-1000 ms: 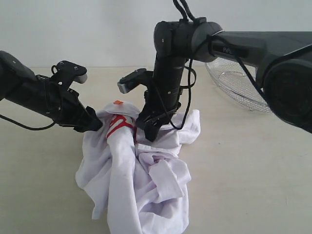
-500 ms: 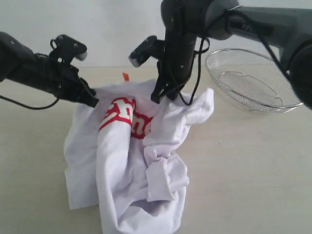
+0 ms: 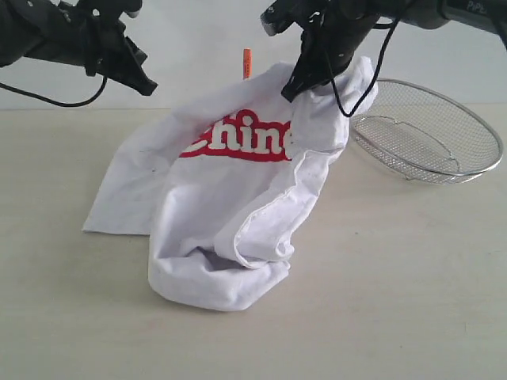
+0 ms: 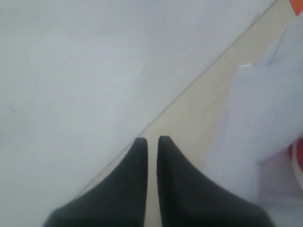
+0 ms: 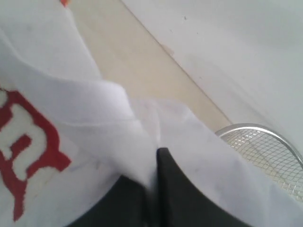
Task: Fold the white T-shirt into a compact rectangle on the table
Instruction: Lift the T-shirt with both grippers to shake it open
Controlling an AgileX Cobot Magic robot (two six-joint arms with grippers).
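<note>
white t-shirt (image 3: 230, 198): partly lifted, its upper edge hanging from the right gripper (image 3: 291, 90); its lower end is bunched in a soft roll on the table (image 3: 412, 285), and its left part slopes down to lie flat on the tabletop.
lettering (image 3: 242, 141): white script outlined in red, across the raised chest and facing the exterior camera.
neck tag (image 3: 246, 62): small and orange, sticking up at the top edge of the cloth.
right gripper: raised above the table, jaws pinched together on a fold at the shirt's upper right; in its wrist view cloth drapes over the fingers (image 5: 165, 189).
left gripper (image 3: 147, 85): raised at the left, jaws pressed together with nothing between them, near the shirt's edge but clear of it; its wrist view shows bare fingertips (image 4: 138, 151) against wall and table, with the cloth off to one side.
basket (image 3: 444, 119): round wire mesh, on the table at the right, just beside the hanging cloth.
wall (image 3: 198, 39): light grey, behind the table.
</note>
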